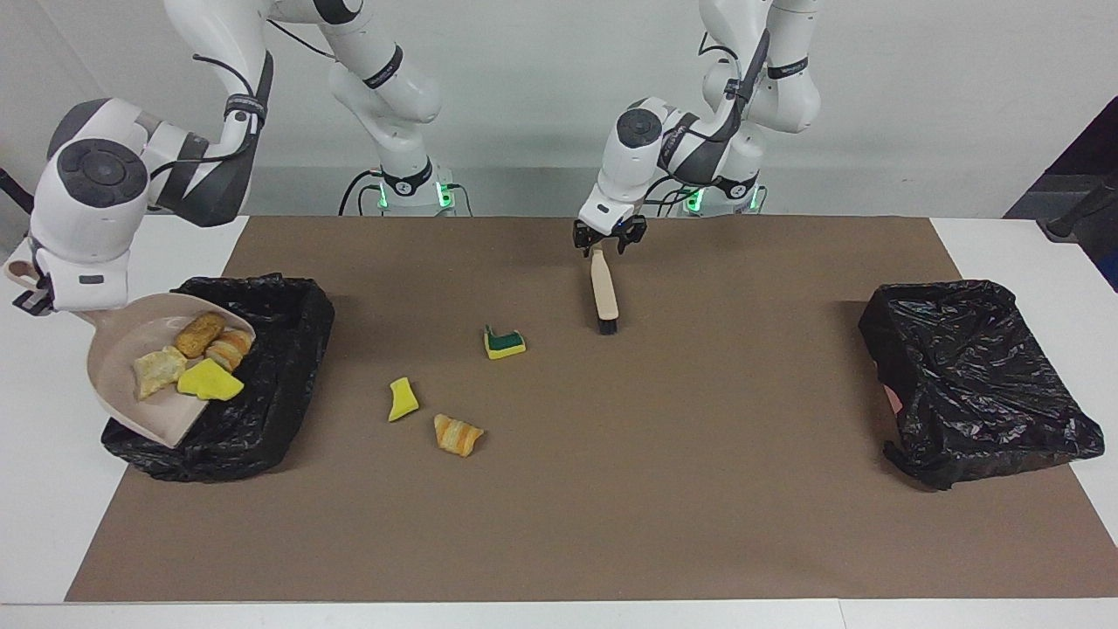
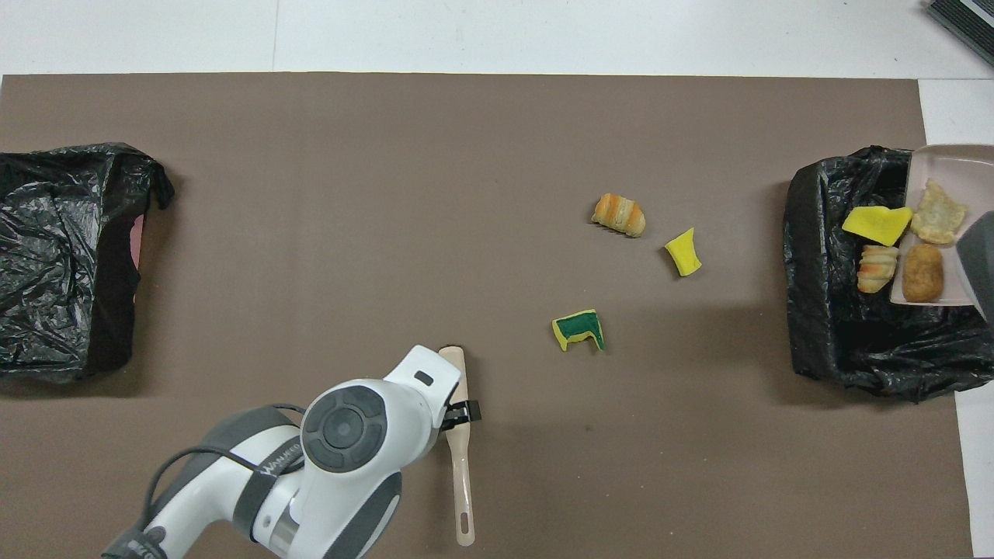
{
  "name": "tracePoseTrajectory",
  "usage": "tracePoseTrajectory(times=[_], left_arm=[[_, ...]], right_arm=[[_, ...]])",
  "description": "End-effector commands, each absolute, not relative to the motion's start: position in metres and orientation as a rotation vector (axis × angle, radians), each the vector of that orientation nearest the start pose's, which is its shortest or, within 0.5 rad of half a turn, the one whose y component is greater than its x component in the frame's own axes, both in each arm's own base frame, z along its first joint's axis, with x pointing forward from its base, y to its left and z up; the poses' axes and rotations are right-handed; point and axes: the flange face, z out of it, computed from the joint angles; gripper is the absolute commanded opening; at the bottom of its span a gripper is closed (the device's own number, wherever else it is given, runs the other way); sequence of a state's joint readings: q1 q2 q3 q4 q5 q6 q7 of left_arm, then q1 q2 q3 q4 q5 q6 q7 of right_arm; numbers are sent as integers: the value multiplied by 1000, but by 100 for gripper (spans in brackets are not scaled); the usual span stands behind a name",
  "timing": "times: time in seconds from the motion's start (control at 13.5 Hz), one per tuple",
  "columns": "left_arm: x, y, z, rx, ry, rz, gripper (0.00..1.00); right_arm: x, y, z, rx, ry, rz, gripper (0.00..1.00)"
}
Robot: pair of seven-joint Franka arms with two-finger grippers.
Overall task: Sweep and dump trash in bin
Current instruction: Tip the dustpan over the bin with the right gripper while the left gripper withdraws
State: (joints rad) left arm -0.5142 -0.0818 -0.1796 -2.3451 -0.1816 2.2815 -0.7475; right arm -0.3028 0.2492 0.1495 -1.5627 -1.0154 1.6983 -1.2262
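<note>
Four pieces of trash (image 1: 194, 360) lie in the beige dustpan (image 1: 118, 389), tilted over the black-lined bin (image 1: 279, 376) at the right arm's end, at nine o'clock in the facing view. Three more scraps (image 1: 437, 397) sit on the brown mat (image 1: 611, 489) toward that bin. The right gripper (image 1: 31, 284) grasps the dustpan handle; only the facing view shows it. The left gripper (image 1: 609, 238) is open above the brush (image 1: 603, 293), whose full handle the overhead view reveals. A second black bag (image 1: 974, 380) lies at three o'clock; the table (image 1: 1031, 253) is white.
</note>
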Motion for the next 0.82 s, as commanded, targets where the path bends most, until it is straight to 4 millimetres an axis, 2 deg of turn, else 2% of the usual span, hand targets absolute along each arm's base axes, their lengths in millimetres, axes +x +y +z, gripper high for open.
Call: tracePoseTrajectory(times=[0.0,0.15,0.22,0.37,0.52,0.74], left_arm=[[416,-292,389,-3210,-326,26,100],[447,-263,409,-3213,-314,-66,100],[464,-240,422,-3216,-325,-95,100],[495,-193,448,-3217,-238,-107,100],[513,-154,469,-3206,-165,-58,100],[529,-128,501,-3105,-78,-19,100]], right_arm=[[614,-160,546,1748,1332,-920,0],[618,-153,552,1668,1314,-944,0],[620,-143,556,1622,1309,-954,0],[619,-140,562,1571,1288,-1002,0],[620,-133,577,1512,1305,-1022,0],[616,-127,596,1491,1345,-1024,0]])
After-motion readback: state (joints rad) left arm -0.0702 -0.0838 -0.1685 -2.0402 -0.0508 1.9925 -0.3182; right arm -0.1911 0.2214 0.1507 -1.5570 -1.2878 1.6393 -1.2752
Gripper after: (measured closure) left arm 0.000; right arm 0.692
